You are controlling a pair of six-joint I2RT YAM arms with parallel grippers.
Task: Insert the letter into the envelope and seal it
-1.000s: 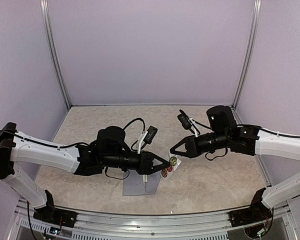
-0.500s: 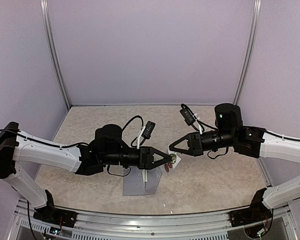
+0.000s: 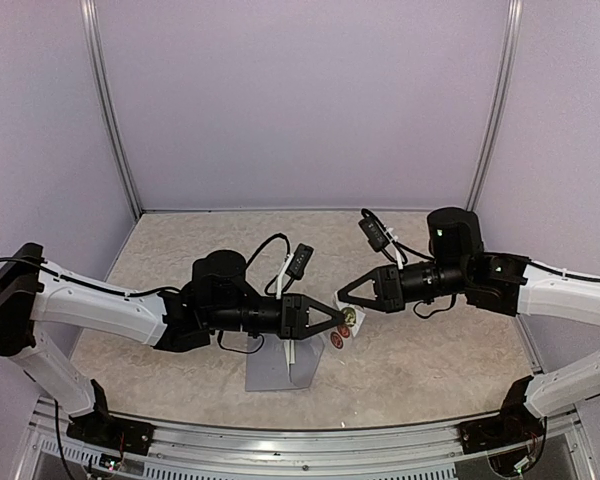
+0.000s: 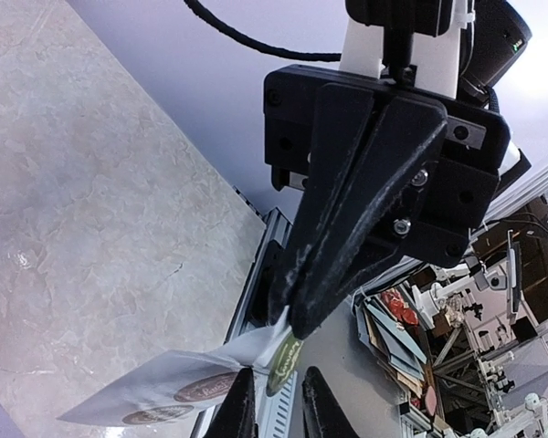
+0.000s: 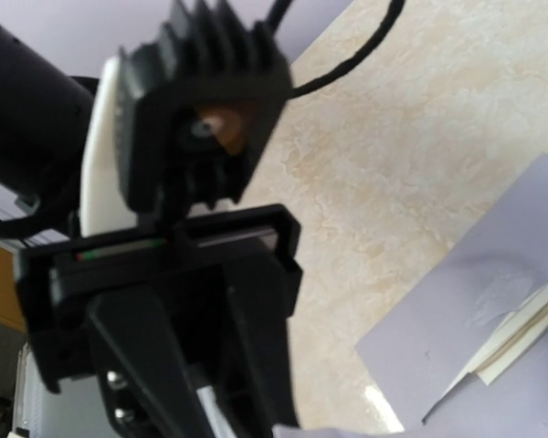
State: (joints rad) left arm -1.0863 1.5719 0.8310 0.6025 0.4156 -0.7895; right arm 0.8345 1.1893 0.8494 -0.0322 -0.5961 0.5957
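Change: both wrists shifted slightly, tips remain together | right fingers (image 4: 347, 210): clamped on white sticker strip (image 4: 155, 391) | left fingers (image 4: 240, 412): narrowly parted at gold sticker (image 4: 283, 363), grip undeterminable | envelope (image 3: 275, 375): table (image 3: 430, 370) near edge

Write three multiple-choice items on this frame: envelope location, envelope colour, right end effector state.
1. Where is the envelope?
A) flat on the table, below the left arm
B) held up in the air
C) leaning on the back wall

2. What colour is it?
A) red
B) yellow
C) grey-blue

3. The right end effector is:
A) wide open and empty
B) shut on the sticker strip
C) out of every view

Key:
1 A, the top view shows it lying on the table under that arm.
2 C, its paper reads grey-blue from above.
3 B, the left wrist view shows its jaws pinching the strip's end.
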